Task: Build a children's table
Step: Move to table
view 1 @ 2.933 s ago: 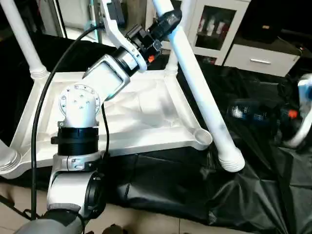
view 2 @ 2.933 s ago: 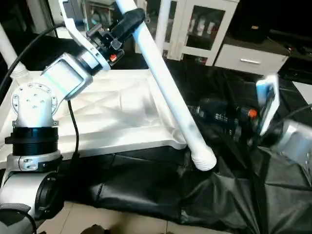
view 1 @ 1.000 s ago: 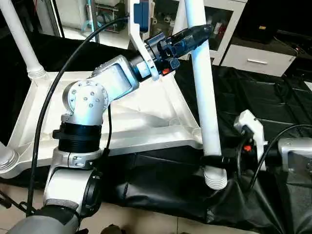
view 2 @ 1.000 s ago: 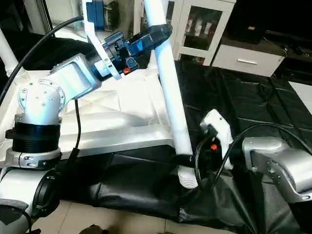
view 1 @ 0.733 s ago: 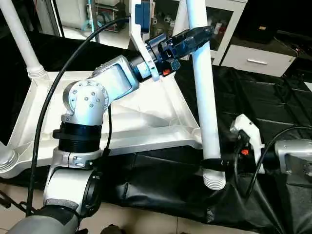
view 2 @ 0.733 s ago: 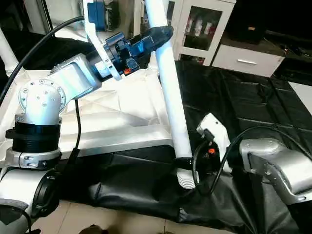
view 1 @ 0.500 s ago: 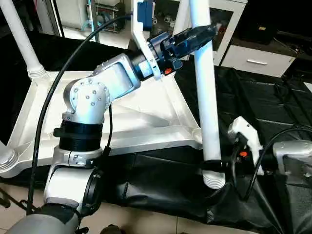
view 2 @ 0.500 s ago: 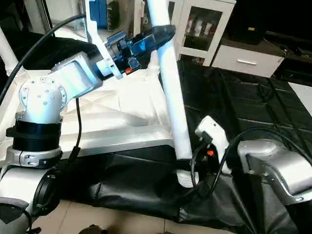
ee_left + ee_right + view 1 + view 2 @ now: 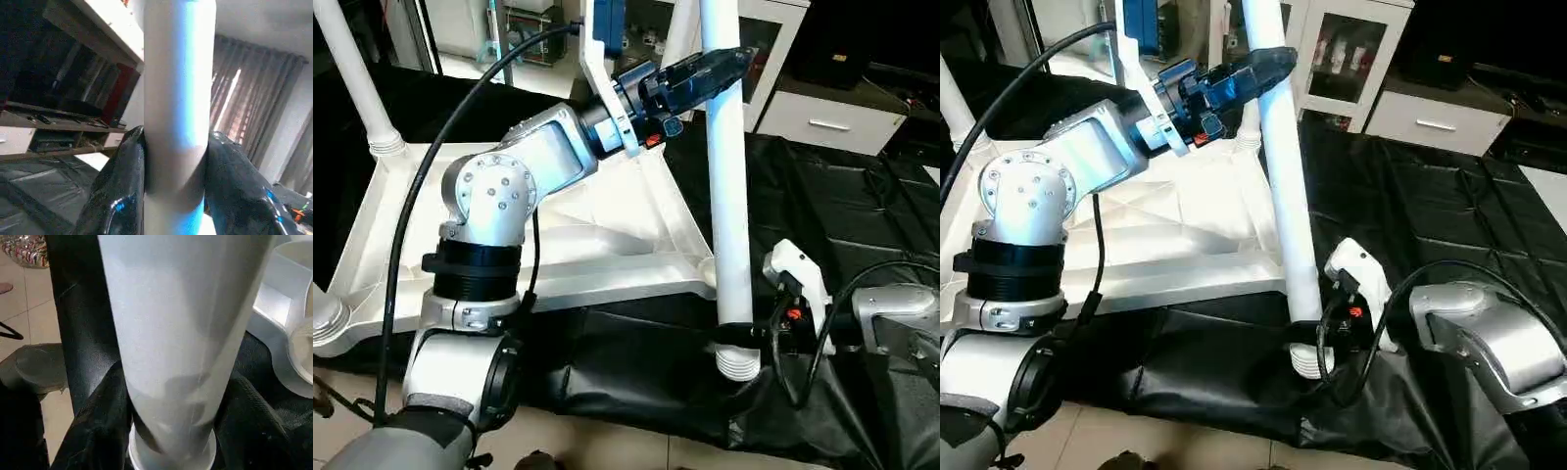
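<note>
The white tabletop [image 9: 578, 225] lies underside up on a black sheet, with its near right corner socket [image 9: 707, 270] open. One long white leg [image 9: 726, 196] stands almost upright in front of that corner, threaded end [image 9: 737, 364] down. My left gripper [image 9: 724, 64] is shut on the leg high up; in the left wrist view the leg [image 9: 178, 98] sits between both black fingers [image 9: 120, 196]. My right gripper [image 9: 739, 335] is shut on the leg just above the thread, its fingers [image 9: 98, 431] pressed to both sides of the leg [image 9: 181, 333].
Another leg [image 9: 352, 78] stands in the far left corner and one [image 9: 677, 29] at the far right corner. A white cabinet with glass doors [image 9: 773, 49] and a drawer unit [image 9: 832, 117] stand behind. The black sheet [image 9: 862, 196] spreads right; tiled floor [image 9: 607, 446] lies in front.
My right gripper has slid left onto the leg's lower end and closed around it. The leg has come more upright, held by my left gripper throughout.
</note>
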`<state>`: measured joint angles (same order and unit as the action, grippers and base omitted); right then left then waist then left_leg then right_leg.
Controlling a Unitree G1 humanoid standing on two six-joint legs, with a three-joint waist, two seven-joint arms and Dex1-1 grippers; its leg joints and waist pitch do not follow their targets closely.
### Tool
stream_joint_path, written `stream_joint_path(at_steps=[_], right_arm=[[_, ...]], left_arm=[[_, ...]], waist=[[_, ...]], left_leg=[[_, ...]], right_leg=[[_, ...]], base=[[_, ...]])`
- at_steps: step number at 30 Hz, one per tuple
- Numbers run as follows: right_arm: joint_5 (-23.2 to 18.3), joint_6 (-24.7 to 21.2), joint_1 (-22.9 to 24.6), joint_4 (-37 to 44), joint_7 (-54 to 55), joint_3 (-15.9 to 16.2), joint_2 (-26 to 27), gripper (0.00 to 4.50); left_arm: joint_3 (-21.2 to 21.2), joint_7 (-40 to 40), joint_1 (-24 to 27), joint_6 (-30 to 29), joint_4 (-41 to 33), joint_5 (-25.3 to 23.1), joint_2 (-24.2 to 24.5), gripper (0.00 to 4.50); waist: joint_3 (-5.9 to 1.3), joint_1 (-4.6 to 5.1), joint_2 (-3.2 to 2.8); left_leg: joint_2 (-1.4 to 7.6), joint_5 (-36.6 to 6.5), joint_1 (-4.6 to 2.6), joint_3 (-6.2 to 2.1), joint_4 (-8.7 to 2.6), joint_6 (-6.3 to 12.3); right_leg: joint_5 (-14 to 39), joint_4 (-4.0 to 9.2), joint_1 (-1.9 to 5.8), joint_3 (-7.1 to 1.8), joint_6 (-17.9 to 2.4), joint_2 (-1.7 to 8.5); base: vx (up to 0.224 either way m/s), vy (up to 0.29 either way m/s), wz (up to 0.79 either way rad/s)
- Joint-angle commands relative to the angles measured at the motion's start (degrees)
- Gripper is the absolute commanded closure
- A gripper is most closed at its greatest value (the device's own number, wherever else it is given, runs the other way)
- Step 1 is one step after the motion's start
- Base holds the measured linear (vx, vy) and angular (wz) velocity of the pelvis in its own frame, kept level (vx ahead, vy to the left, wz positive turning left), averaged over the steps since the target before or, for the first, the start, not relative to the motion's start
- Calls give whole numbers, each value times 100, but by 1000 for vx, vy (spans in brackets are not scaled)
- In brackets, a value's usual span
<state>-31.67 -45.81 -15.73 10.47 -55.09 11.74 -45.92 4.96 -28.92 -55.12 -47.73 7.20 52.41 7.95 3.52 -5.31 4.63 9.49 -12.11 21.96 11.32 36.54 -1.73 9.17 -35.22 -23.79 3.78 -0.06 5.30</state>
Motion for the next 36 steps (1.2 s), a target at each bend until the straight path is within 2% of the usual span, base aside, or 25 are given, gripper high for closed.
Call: stream_joint_path(at_steps=[1, 3, 4, 7, 9, 10, 11, 14, 17, 19, 21, 22, 23, 24, 25, 26, 27, 28, 30, 31, 32, 33, 34, 35, 36], right_arm=[[17, 111, -88, -48, 98, -121, 10, 261], [21, 141, -98, -56, 113, -177, 53, 261], [16, 143, -103, -56, 118, -205, 71, 261], [-108, 203, -125, -37, 154, -484, 165, 262], [-270, 198, -194, -86, 175, -791, 217, 262], [-410, 149, -269, -180, 221, -1063, 213, 262], [-517, 98, -334, -263, 255, -1283, 205, 262], [-662, 55, -414, -394, 259, -1566, 178, 262], [-548, 164, -511, -595, 461, -1810, 99, 263], [-100, 427, -575, -927, 916, -1945, 73, 263], [88, 584, -549, -1150, 1372, -2084, 245, 263], [102, 578, -500, -1183, 1566, -2180, 389, 263], [114, 582, -475, -1181, 1651, -2207, 456, 263], [141, 573, -376, -1145, 1955, -2297, 716, 263], [141, 573, -375, -1145, 1957, -2298, 718, 263], [192, 671, -236, -1020, 2338, -2326, 1075, 263], [269, 823, -163, -997, 2588, -2323, 1272, 263], [314, 945, -98, -971, 2780, -2337, 1433, 263], [377, 1073, -24, -938, 3013, -2358, 1612, 263], [411, 1169, 37, -899, 3176, -2379, 1759, 263], [436, 1228, 99, -819, 3234, -2365, 1831, 263], [484, 1281, 238, -600, 3356, -2366, 1996, 263], [483, 1274, 247, -581, 3365, -2369, 2006, 263], [446, 1196, 284, -468, 3386, -2408, 2059, 263], [208, 1058, 346, -246, 3221, -2476, 2107, 263]], left_arm=[[-53, 174, -156, -289, 117, -9, -1, 237], [-43, 202, -165, -440, 140, 37, 30, 235], [-45, 189, -166, -484, 138, 52, 44, 216], [37, 220, -152, -580, 139, 122, 61, 191], [86, 139, -127, -659, 87, 183, 107, 184], [124, 110, -101, -696, 37, 241, 135, 158], [187, 144, -89, -717, 22, 290, 128, 151], [266, 191, -85, -736, 36, 301, 103, 147], [301, 276, -80, -570, -2, 127, 122, 107], [203, 37, 112, -137, -184, -246, 315, 114], [-158, -309, 475, 280, -352, -726, 614, 115], [-626, -527, 730, 608, -441, -1217, 884, 115], [-858, -612, 830, 729, -462, -1423, 1000, 115], [-1738, -903, 1180, 1158, -506, -2179, 1414, 115], [-1744, -905, 1182, 1161, -506, -2184, 1417, 115], [-2544, -1124, 1476, 1636, -353, -2829, 1625, 115], [-2731, -1153, 1574, 1859, -197, -2999, 1541, 115], [-2818, -1150, 1645, 2004, -83, -3082, 1437, 115], [-2909, -1175, 1677, 2197, 109, -3186, 1277, 115], [-2983, -1208, 1699, 2301, 265, -3240, 1146, 115], [-3058, -1235, 1697, 2386, 430, -3290, 1038, 115], [-3222, -1333, 1715, 2584, 830, -3468, 779, 115], [-3233, -1339, 1715, 2591, 859, -3479, 761, 115], [-3297, -1376, 1710, 2643, 1005, -3558, 692, 115], [-3477, -1435, 1621, 2721, 1288, -3735, 646, 115]], waist=[[-410, -16, 39], [-407, -19, 49], [-399, -16, 26], [-406, -19, 24], [-409, -25, 25], [-408, -29, 34], [-412, -33, 30], [-414, -43, 26], [-421, -60, 6], [-417, -60, -17], [-407, -43, -32], [-414, -44, -34], [-413, -27, -40], [-418, -22, -60], [-418, -10, -89], [-425, 8, -124], [-420, 27, -168], [-432, 37, -169], [-466, 21, -145], [-459, 17, -199], [-447, 38, -163], [-430, 54, -222], [-411, 49, -185], [-423, 61, -170], [-422, 50, -151]], left_leg=[[372, -465, -120, -174, -438, -35], [371, -470, -116, -178, -442, -38], [373, -502, -115, -179, -449, -57], [370, -548, -118, -175, -448, -72], [370, -534, -123, -177, -450, -62], [364, -551, -122, -172, -448, -46], [364, -549, -124, -173, -445, -42], [353, -486, -121, -163, -437, -10], [359, -435, -131, -167, -435, 4], [363, -401, -128, -166, -449, -46], [351, -486, -129, -162, -468, -138], [351, -505, -141, -164, -471, -163], [346, -565, -124, -163, -483, -172], [364, -581, -144, -185, -497, -170], [363, -609, -150, -179, -503, -177], [367, -653, -155, -185, -512, -243], [379, -726, -185, -173, -524, -276], [366, -698, -185, -165, -524, -349], [362, -606, -192, -146, -512, -375], [361, -601, -194, -143, -509, -389], [351, -627, -143, -146, -527, -365], [346, -753, -142, -142, -533, -362], [330, -892, -134, -136, -532, -324], [330, -918, -129, -143, -533, -295], [331, -935, -120, -148, -538, -211]], right_leg=[[1198, 341, 316, -271, -1162, 374], [1221, 343, 325, -268, -1158, 375], [1259, 355, 321, -270, -1155, 374], [1264, 353, 319, -268, -1155, 373], [1212, 346, 321, -263, -1190, 368], [1211, 345, 326, -264, -1215, 372], [1208, 340, 327, -262, -1229, 373], [1127, 339, 326, -252, -1282, 357], [1070, 338, 327, -247, -1290, 362], [1058, 347, 325, -245, -1250, 356], [1270, 373, 316, -249, -1109, 349], [1303, 379, 313, -251, -1068, 353], [1413, 386, 313, -255, -941, 345], [1408, 406, 292, -254, -865, 343], [1427, 394, 284, -254, -828, 335], [1390, 364, 283, -252, -828, 332], [1364, 393, 235, -258, -808, 325], [1226, 374, 241, -259, -838, 317], [888, 351, 252, -263, -984, 320], [781, 327, 247, -267, -1053, 318], [751, 322, 293, -264, -1102, 317], [856, 362, 289, -269, -1098, 323], [1103, 414, 300, -275, -1007, 333], [1186, 402, 318, -279, -976, 345], [1427, 432, 319, -284, -884, 358]], base=[[0, 0, 0], [0, 0, 0], [0, 0, 0], [0, 0, 0], [0, 0, 0], [0, 0, 0], [0, 0, 0], [0, 0, 0], [0, 0, 0], [0, 0, 0], [0, 0, 0], [0, 0, 0], [0, 0, 0], [0, 0, 0], [0, 0, 0], [0, 0, 0], [0, 0, 0], [0, 0, 0], [0, 0, 0], [0, 0, 0], [0, 0, 0], [0, 0, 0], [0, 0, 0], [0, 0, 0], [0, 0, 0]])
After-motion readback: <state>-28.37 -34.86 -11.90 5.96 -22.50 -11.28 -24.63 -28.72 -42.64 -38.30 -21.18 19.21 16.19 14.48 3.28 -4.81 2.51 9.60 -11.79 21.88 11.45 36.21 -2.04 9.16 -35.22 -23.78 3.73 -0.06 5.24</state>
